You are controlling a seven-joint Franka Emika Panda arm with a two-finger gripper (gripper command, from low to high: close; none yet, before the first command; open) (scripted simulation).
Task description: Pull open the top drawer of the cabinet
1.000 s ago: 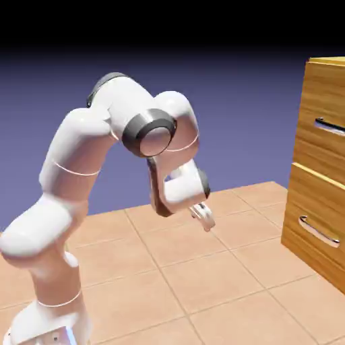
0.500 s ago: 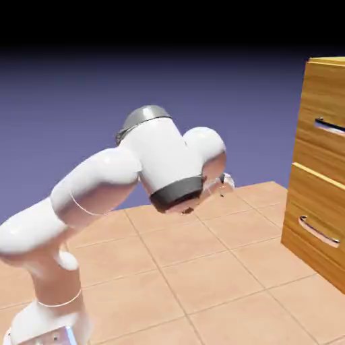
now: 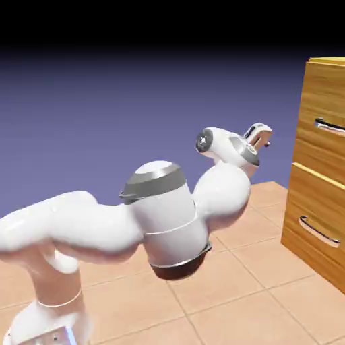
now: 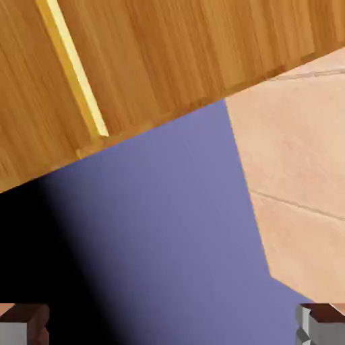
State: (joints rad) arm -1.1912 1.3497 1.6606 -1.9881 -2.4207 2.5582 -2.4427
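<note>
Wooden cabinet [image 3: 323, 168] stands at the exterior view's right edge, on the tiled floor [image 3: 229, 283]. Top drawer [image 3: 323, 124] looks shut, w/ dark bar handle [image 3: 330, 126] on its front. Tool [image 3: 261, 137] hangs in the air left of that handle, near its height, not touching; jaws wide open, nothing btwn them.

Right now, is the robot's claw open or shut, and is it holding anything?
Gripper: open, jaws wide apart and holding nothing, with only backdrop between them; it has not reached the cabinet.
</note>
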